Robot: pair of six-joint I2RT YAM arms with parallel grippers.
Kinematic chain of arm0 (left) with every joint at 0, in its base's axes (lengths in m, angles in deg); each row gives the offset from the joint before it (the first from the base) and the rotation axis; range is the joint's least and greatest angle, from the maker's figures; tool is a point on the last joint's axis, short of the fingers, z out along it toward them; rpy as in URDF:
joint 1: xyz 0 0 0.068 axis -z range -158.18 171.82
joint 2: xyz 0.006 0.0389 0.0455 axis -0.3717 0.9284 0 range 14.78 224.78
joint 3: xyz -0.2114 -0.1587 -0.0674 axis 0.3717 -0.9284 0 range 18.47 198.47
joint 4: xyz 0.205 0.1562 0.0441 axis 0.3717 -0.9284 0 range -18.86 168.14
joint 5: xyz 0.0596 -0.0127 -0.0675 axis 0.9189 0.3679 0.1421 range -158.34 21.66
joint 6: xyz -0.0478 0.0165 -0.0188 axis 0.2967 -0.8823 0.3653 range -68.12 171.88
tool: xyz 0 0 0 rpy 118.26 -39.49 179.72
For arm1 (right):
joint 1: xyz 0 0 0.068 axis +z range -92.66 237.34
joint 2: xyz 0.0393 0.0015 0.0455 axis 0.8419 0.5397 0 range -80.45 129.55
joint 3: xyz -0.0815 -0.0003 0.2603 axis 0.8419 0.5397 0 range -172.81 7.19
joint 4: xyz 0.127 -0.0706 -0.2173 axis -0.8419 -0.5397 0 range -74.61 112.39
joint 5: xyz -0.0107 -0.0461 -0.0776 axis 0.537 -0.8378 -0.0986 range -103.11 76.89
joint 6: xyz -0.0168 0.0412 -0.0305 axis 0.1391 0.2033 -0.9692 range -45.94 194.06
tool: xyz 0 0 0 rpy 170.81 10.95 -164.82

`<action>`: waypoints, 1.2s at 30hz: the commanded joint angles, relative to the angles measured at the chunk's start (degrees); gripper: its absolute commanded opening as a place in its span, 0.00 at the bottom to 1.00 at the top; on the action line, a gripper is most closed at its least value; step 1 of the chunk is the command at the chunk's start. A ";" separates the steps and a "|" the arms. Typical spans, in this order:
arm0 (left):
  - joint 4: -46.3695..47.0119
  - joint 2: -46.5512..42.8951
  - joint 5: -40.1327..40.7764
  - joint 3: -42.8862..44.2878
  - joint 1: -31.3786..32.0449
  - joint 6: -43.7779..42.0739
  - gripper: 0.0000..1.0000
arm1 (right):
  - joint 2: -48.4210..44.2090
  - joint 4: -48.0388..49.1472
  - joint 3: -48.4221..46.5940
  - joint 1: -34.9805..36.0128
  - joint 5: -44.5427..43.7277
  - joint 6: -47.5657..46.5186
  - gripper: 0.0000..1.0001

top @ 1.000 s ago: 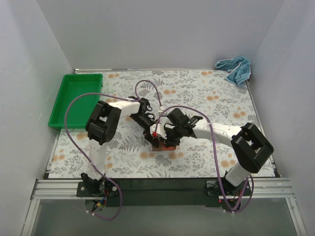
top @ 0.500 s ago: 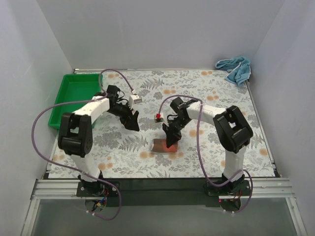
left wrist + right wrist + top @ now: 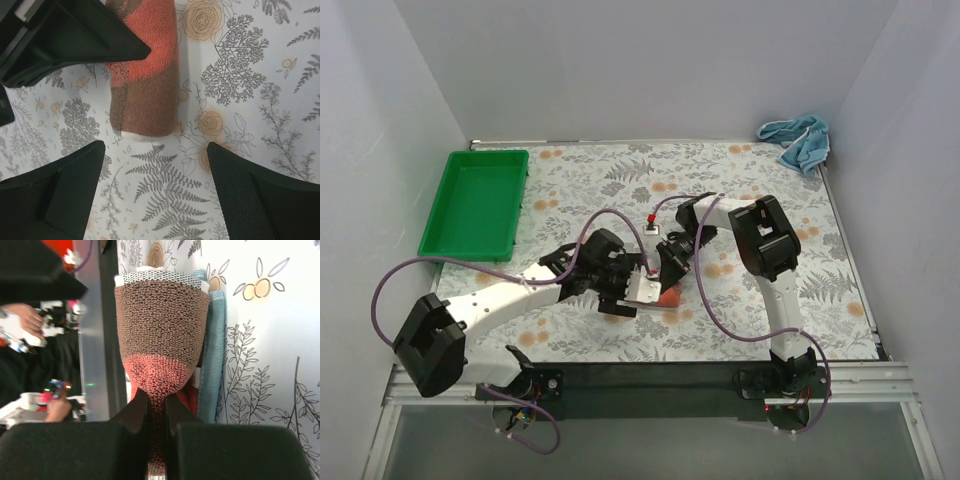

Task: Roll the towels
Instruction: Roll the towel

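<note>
Pinching the middle of the rolled red towel (image 3: 147, 75) on the table (image 3: 590, 180), your right gripper (image 3: 156, 405) is clamping tight; your left gripper (image 3: 155, 155) is hovering over it, jaws wide. The blue towel (image 3: 800, 140) is lying crumpled in the far right corner.

Work surface: a table covering (image 3: 760, 190) printed with grey ferns and leaves and orange-tan blossoms on white. It lies flat across the middle of the top view, and the same print forms the background in both wrist views.

Upper left of the top view: one green plastic tray (image 3: 473, 205), rectangular with a raised rim, set near the left wall.

Enclosure: plain white walls (image 3: 650, 70) at left, rear and right.

Lower edge of the top view: a black plate (image 3: 650, 380) at centre, on an aluminium rail (image 3: 430, 385) that shows at both ends.
</note>
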 commanded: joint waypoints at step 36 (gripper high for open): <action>-0.20 25.72 2.73 6.58 6.76 -0.35 0.14 | 2.66 -2.38 -10.89 -13.31 -9.30 3.71 0.99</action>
